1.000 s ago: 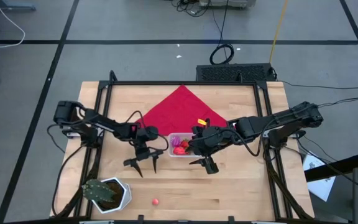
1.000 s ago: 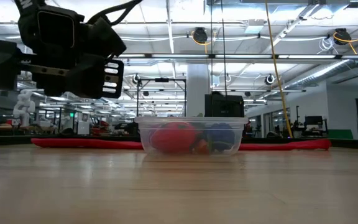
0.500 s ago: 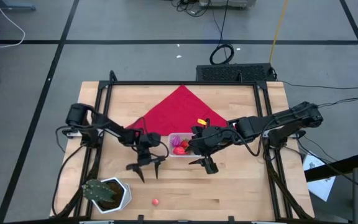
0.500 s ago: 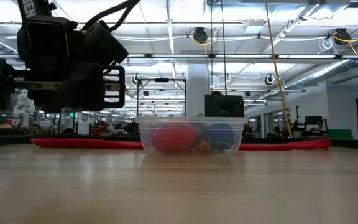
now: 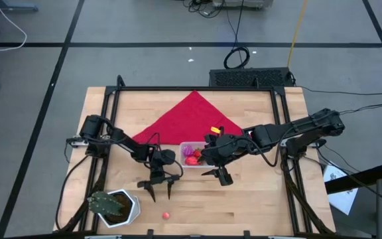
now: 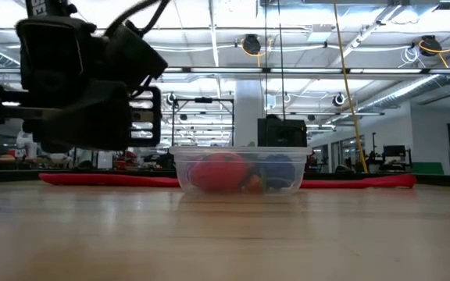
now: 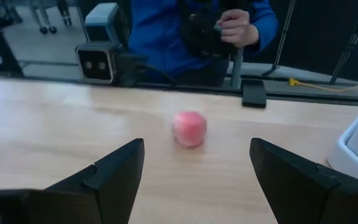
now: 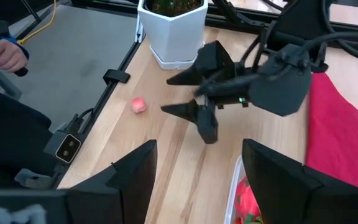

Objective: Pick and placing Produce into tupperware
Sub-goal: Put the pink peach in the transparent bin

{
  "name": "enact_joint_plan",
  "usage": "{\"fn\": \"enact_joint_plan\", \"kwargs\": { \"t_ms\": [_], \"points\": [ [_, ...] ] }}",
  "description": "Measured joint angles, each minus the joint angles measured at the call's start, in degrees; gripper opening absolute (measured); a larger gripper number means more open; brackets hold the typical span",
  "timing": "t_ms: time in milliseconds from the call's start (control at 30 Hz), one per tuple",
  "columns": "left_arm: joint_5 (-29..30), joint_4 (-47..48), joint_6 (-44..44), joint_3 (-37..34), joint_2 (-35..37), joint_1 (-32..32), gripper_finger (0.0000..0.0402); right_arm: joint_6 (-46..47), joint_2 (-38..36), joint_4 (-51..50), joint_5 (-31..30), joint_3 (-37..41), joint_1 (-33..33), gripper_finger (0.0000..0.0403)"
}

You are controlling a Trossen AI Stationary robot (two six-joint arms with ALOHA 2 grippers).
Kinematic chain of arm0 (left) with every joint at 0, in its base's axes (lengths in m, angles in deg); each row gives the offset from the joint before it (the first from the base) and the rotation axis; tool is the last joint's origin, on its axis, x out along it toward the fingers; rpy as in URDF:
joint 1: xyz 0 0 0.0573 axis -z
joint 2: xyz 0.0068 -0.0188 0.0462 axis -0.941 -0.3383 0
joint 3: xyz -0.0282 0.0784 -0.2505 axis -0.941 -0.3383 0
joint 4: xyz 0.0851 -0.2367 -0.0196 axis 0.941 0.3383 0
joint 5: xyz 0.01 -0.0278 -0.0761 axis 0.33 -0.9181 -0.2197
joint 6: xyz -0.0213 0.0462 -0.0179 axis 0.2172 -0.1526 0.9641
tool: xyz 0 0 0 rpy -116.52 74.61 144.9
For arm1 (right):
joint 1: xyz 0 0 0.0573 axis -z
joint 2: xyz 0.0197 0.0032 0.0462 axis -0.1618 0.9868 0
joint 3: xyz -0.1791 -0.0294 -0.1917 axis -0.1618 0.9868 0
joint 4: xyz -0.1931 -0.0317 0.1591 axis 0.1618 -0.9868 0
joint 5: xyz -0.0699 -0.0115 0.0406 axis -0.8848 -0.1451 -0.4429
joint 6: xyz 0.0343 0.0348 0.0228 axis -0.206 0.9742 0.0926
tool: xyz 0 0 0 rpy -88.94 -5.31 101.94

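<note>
Pink ball (image 7: 189, 128) loose on table; left gripper (image 5: 162, 190) open, nr it.

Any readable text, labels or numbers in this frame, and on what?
None can be read. The left arm's housing in the low view carries pale lettering at the picture's top edge, cut off and too blurred to read. The tub, the plant pot and the red cloth show no lettering.
</note>
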Motion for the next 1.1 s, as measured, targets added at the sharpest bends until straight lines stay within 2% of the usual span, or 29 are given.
{"fn": "enact_joint_plan", "kwargs": {
  "t_ms": [300, 667, 1000, 1100],
  "points": [
    [0.5, -0.8, -3.4, 0.0, 0.0, 2.9, 0.0296, 0.0, 0.0, 0.0, 0.0, 0.0, 0.0, 0.0228],
    [1.0, -0.9, -4.0, 0.0, 0.0, 2.3, 0.0296, 0.0, 0.0, 0.4, 0.0, 0.0, 0.0, 0.0228],
    [-0.6, -1.2, -0.9, 6.8, -8.0, 2.5, 0.0296, 0.0, 0.0, 0.9, 0.0, 0.0, 0.0, 0.0228],
    [-1.3, -0.9, -0.5, 7.1, -8.4, 2.6, 0.0296, 0.0, 0.0, 0.7, 0.0, 0.0, 0.0, 0.0228]
  ]
}}
